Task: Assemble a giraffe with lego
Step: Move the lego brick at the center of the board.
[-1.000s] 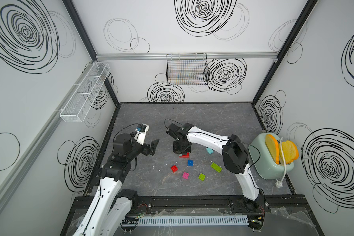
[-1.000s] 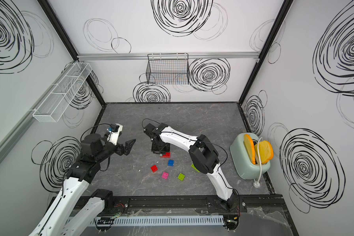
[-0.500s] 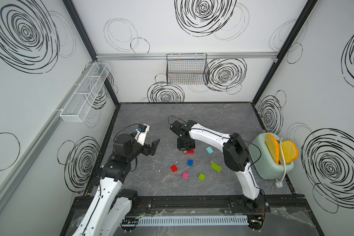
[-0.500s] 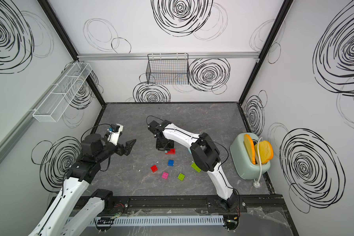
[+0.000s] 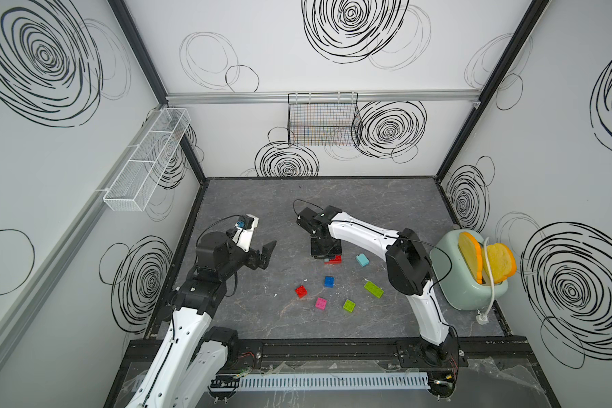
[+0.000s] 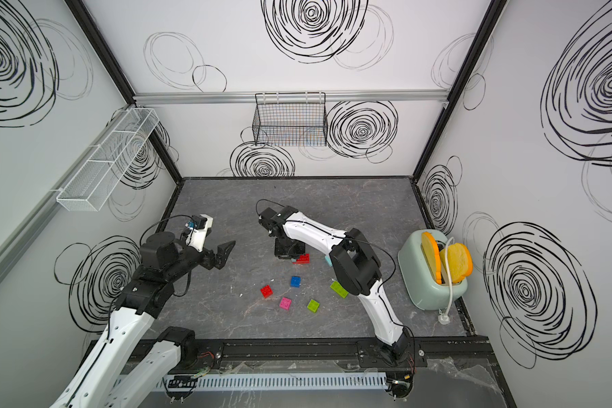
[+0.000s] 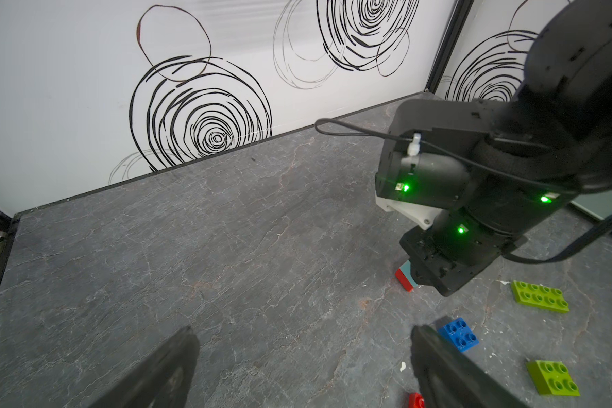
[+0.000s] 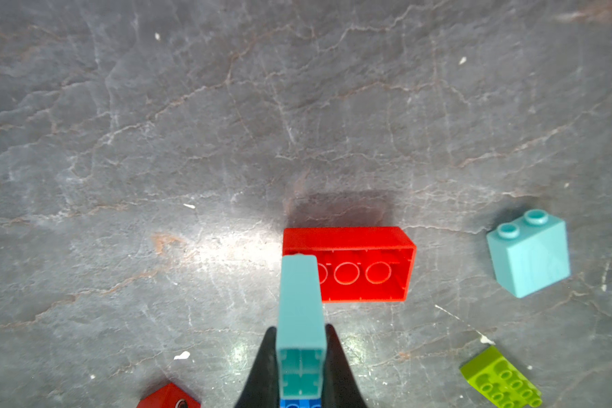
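Near edge of the grey surface point(image 5: 262, 318): five loose lego bricks are lying scattered, none joined. A pink brick point(image 5: 321, 303) and a small lime brick point(image 5: 349, 305) are sitting closest to the near edge. Just beyond them are a small red brick point(image 5: 301, 291), a blue brick point(image 5: 329, 281) and a long lime brick point(image 5: 374, 289) toward the right. All are lying studs up and apart from one another. Left side: the left claw point(image 7: 302, 332) is hanging above the surface, released, jaws spread wide with nothing between them, and it is pointing toward the middle. Middle of the surface: the right claw point(image 8: 300, 339) is pointing downward and clenching a cyan brick point(image 8: 299, 311) between its black fingers point(image 8: 336, 356). That brick's far end is meeting one end of a long red brick point(image 8: 364, 268), which is showing its hollow underside to the right wrist camera. Whether the two are seated together I cannot tell. A second cyan brick point(image 8: 530, 256) is lying near the red one on its right, not touching it. No giraffe is standing; apart from the held cyan brick and the long red one, the parts are all separate. Right edge: a pale green toaster point(image 5: 463, 282) is standing with two yellow toast slices point(image 5: 499, 263) sticking out of it. Far side: a black wire basket point(image 5: 324, 120) is hanging on the back wall, and a white mesh rack point(image 5: 145, 162) is hanging on the left wall.
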